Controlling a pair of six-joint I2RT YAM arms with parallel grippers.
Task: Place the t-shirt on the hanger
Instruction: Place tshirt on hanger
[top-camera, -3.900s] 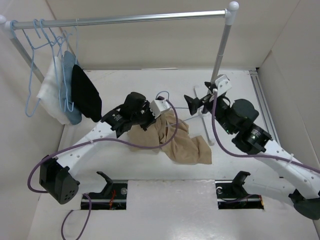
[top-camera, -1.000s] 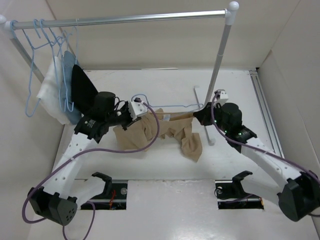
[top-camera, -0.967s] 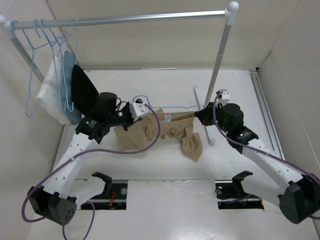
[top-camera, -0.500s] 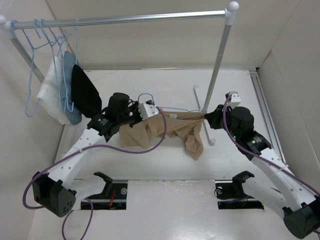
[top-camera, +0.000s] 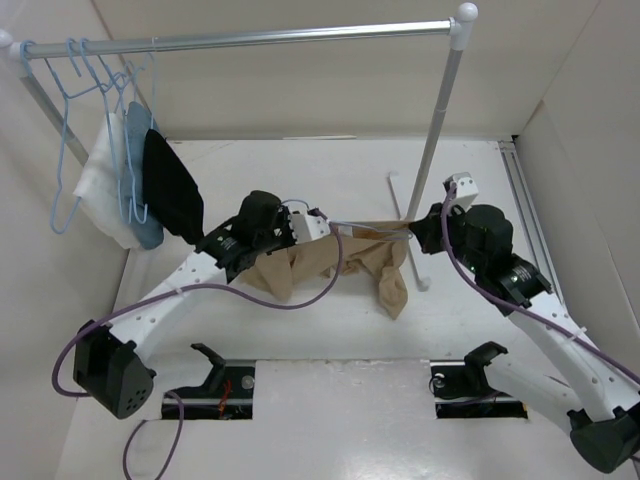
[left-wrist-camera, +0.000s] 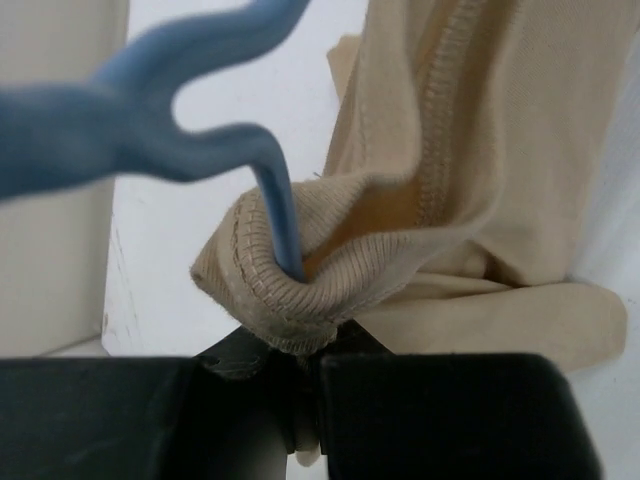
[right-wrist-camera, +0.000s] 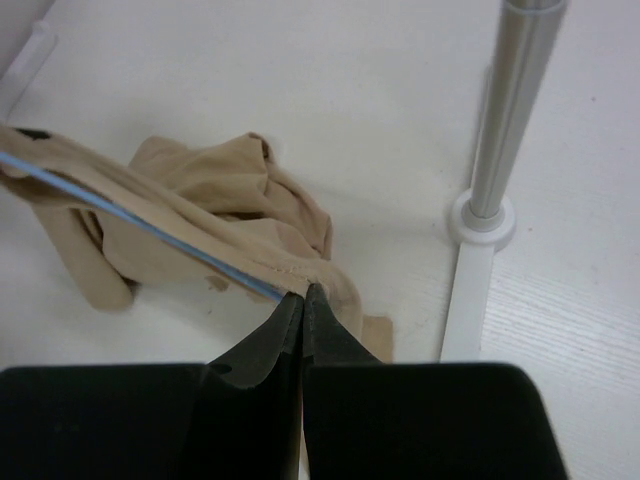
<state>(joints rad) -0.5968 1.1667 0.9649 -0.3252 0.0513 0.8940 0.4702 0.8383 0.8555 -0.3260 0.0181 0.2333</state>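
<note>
Threading step, mid-worktop: left end effector clamped on t-shirt ribbed edge, right end effector clamped on t-shirt fabric; next, I judge, draw cloth along wire.

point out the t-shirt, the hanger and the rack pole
t-shirt (top-camera: 392, 288): top external view, the drooping fold
hanger (left-wrist-camera: 280, 215): left wrist view, the wire entering the hem
rack pole (right-wrist-camera: 512, 110): right wrist view, the metal shaft
</note>
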